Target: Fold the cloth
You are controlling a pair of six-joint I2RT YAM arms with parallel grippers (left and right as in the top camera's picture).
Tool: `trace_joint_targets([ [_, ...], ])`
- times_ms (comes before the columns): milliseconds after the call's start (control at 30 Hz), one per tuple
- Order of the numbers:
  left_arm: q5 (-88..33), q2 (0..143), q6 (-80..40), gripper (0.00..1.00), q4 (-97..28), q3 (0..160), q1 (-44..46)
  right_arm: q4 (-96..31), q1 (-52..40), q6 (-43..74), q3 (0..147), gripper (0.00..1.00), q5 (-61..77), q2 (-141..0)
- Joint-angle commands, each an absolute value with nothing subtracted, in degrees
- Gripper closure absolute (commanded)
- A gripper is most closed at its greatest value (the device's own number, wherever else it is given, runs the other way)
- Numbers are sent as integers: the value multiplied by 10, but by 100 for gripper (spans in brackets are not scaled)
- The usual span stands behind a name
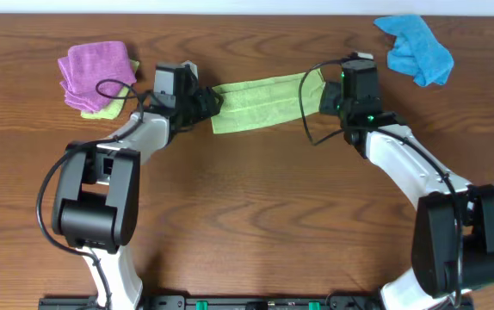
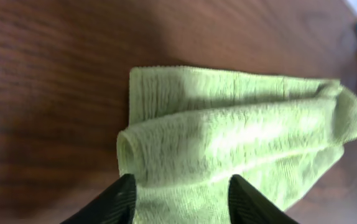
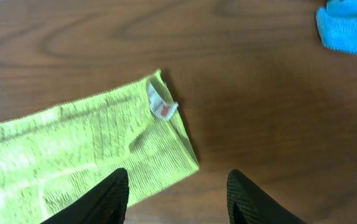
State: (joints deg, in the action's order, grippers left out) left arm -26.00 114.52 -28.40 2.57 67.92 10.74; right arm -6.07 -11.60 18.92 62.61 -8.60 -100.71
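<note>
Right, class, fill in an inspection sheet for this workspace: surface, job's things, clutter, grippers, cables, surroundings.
Surface: brown wooden table.
Job's things: lime cloth, folded into a strip between the arms, white label at its right end.
Clutter: blue cloth far right; purple cloth on a pale green cloth far left.
Grippers: left gripper and right gripper, jaws apart over the cloth's ends.
Cables: black cables looping by each wrist.
Surroundings: plain white strip beyond the table's far edge.

Diffuse overhead light is illuminating the table (image 1: 247, 198) evenly. The left wrist view is showing blur; highlights are washing out the cloth (image 2: 228, 137).
</note>
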Motion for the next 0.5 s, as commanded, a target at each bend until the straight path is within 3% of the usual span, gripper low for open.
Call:
trace_joint_targets([
  [0, -256, 1142, -233, 53, -6, 726, 118, -78, -105, 198, 630, 48, -92, -1004],
  [467, -174, 1186, -192, 68, -12, 738, 169, -106, -96, 361, 630, 41, -64, -1017],
])
